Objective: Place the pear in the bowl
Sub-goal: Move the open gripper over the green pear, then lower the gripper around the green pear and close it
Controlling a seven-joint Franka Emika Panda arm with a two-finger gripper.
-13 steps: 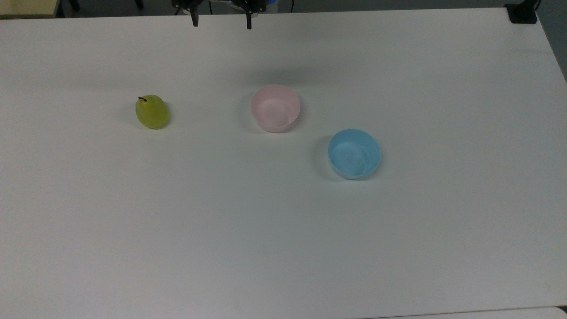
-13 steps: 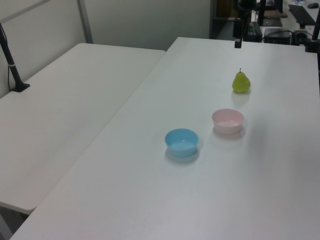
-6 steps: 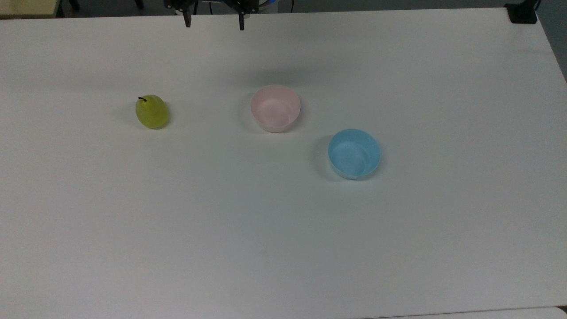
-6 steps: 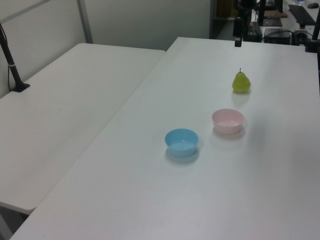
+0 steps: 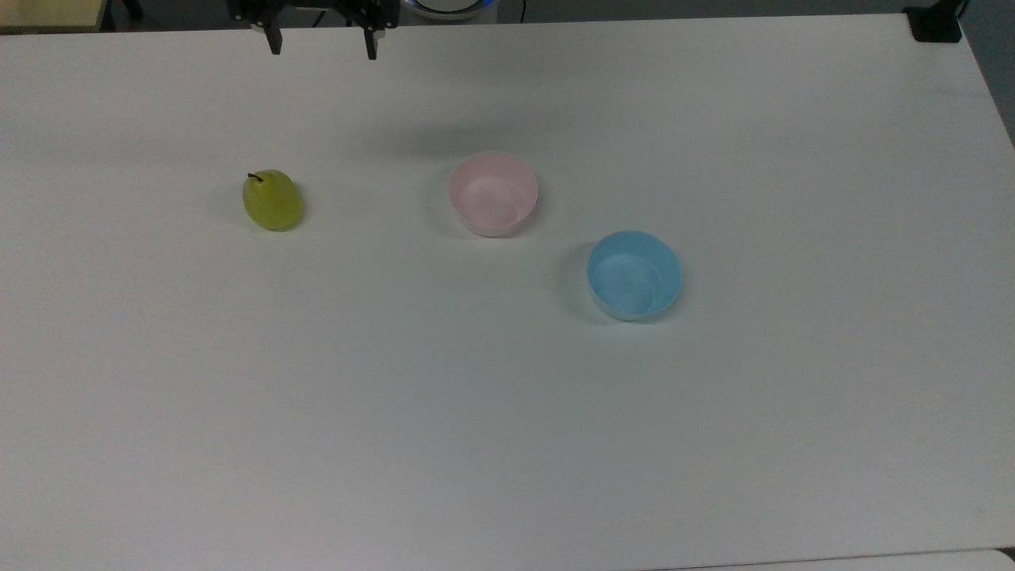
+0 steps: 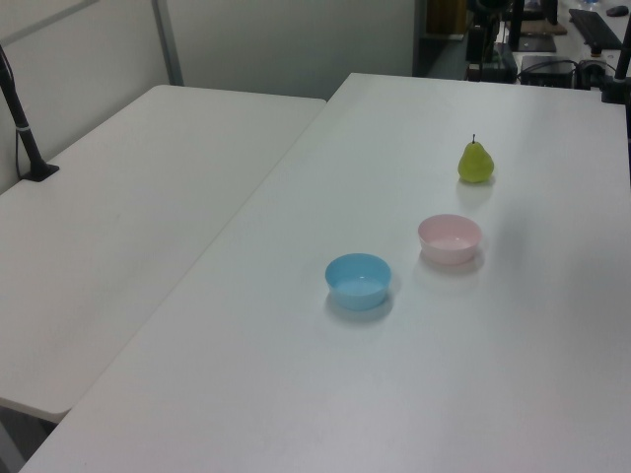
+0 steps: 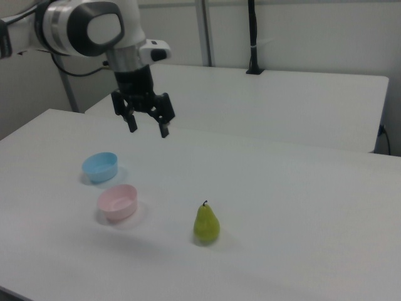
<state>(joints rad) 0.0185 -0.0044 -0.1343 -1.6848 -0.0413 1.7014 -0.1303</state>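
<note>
On the white desk (image 5: 507, 444), the pear (image 5: 273, 200) is seen upright, stem up, well short of the far edge, above which the empty, open-fingered gripper (image 5: 323, 45) hangs, the bowl (image 5: 493, 193) lying apart.

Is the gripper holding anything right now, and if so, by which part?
Nothing is held. The gripper hangs open in the air with nothing between its fingers, and the pear stands upright on the table, apart from the pink bowl.

At the top edge, left of centre, the gripper (image 5: 323, 44) is seen with fingers spread. The pear (image 5: 272, 200) is set left of the pink bowl (image 5: 493, 193); a blue bowl (image 5: 634, 274) lies lower right.
</note>
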